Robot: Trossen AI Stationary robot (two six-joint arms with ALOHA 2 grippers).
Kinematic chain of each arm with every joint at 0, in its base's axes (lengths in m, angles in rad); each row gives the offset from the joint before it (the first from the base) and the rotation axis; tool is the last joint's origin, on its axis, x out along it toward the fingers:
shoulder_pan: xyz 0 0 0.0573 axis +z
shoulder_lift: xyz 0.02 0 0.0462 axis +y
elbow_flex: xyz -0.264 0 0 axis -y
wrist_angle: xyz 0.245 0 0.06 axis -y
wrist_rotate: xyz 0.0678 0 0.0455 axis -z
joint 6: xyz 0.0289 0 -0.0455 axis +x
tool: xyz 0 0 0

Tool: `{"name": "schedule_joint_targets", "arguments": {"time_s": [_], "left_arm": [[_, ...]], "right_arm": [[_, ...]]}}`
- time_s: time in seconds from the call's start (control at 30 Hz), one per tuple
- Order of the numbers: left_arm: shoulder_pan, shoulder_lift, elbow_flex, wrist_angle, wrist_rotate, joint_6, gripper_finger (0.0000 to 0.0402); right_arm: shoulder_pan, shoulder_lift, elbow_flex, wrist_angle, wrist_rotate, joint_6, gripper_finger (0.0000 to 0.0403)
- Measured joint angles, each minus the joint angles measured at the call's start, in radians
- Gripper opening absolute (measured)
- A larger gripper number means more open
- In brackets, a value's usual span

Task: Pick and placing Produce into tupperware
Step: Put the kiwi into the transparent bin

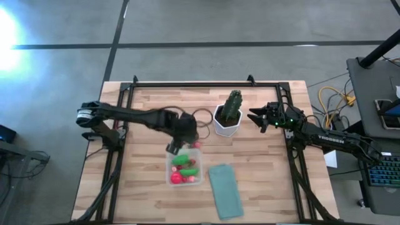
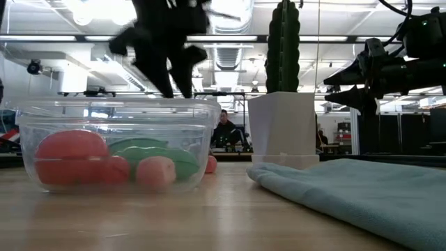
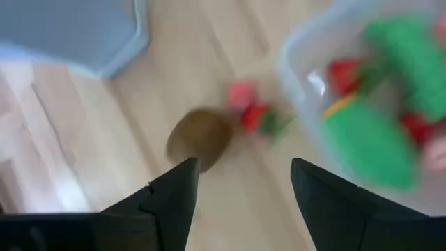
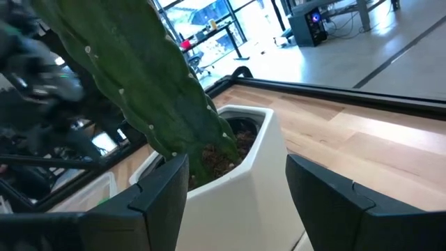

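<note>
The clear tupperware (image 1: 185, 170) (image 2: 118, 143) stands left of the table's middle. It holds a red round piece (image 2: 70, 157), green pieces (image 3: 362, 136) and small red ones. On the bare wood just beyond its far rim lie a brown round piece (image 3: 201, 138) and tiny red and pink pieces (image 3: 247, 106) (image 1: 197, 145). My left gripper (image 1: 175, 147) (image 3: 240, 164) hangs open above the brown piece, pointing steeply down and holding nothing. My right gripper (image 1: 255, 119) (image 4: 237, 164) waits open and level, just right of the cactus pot (image 1: 226, 124).
A tall green cactus (image 2: 282, 45) in a white pot (image 4: 237, 174) stands at the table's far middle. A flat teal-green cloth (image 1: 225, 190) (image 2: 362, 188) lies right of the tupperware, near the front edge. A dark cable loop (image 1: 201, 114) lies left of the pot.
</note>
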Motion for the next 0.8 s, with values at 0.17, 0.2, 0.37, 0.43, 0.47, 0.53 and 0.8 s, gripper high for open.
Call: {"name": "schedule_joint_targets", "arguments": {"time_s": [0.17,0.2,0.37,0.43,0.47,0.53,0.8], "left_arm": [[0.099,0.067,-0.009,0.064,0.003,0.148,0.0215],[0.115,0.083,-0.009,0.077,0.007,0.170,0.0215],[0.158,0.161,0.001,0.087,0.013,0.268,0.0215],[0.162,0.183,0.001,0.089,0.015,0.308,0.0215],[0.164,0.193,0.001,0.096,0.015,0.328,0.0215],[0.164,0.210,0.002,0.118,0.015,0.349,0.0215],[0.166,0.235,0.000,0.169,0.018,0.353,0.0215]], "right_arm": [[0.000,0.000,0.000,0.000,0.000,0.000,0.0233],[0.000,0.000,0.000,0.000,0.000,0.000,0.0233],[0.000,0.000,0.000,0.000,0.000,0.000,0.0233],[0.000,0.000,0.000,0.000,0.000,0.000,0.0233],[0.000,0.000,0.000,0.000,0.000,0.000,0.0233],[0.000,0.000,0.000,0.000,0.000,0.000,0.0233],[0.000,0.000,0.000,0.000,0.000,0.000,0.0233]]}}
